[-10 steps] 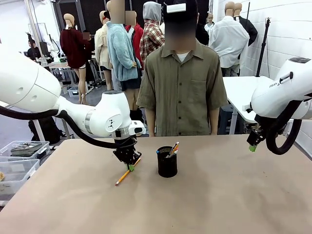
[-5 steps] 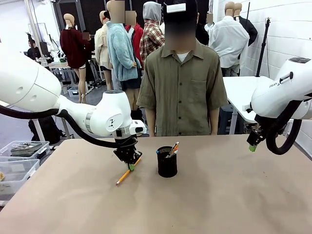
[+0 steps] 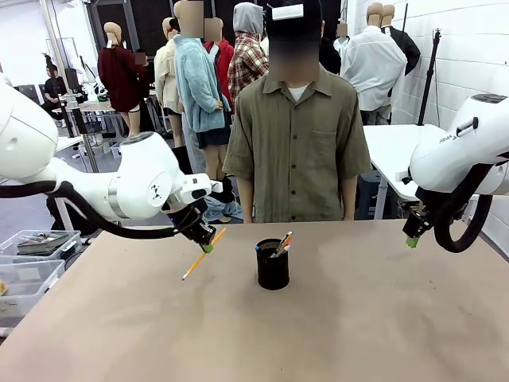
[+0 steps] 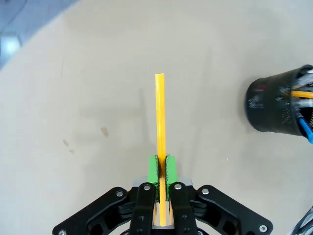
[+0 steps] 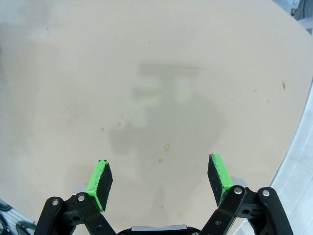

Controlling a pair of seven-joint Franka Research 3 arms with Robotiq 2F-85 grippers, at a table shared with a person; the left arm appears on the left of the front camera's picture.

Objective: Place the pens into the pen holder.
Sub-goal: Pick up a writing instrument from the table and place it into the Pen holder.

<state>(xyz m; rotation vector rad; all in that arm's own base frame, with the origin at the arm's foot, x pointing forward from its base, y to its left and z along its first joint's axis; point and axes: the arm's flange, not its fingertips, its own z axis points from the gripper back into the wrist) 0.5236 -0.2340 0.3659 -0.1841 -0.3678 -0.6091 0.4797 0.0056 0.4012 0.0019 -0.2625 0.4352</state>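
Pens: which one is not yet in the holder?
The yellow-orange pencil, clamped slantwise in the left gripper above the table, left of the black pen holder. The other pens already stand in the holder.

From the robot's side we look level across the table [image 3: 334, 318] at the person [image 3: 296, 135]. Left wrist camera stares down close, sharing the pen holder [image 4: 279, 105] with the front view; right wrist faces bare tabletop.
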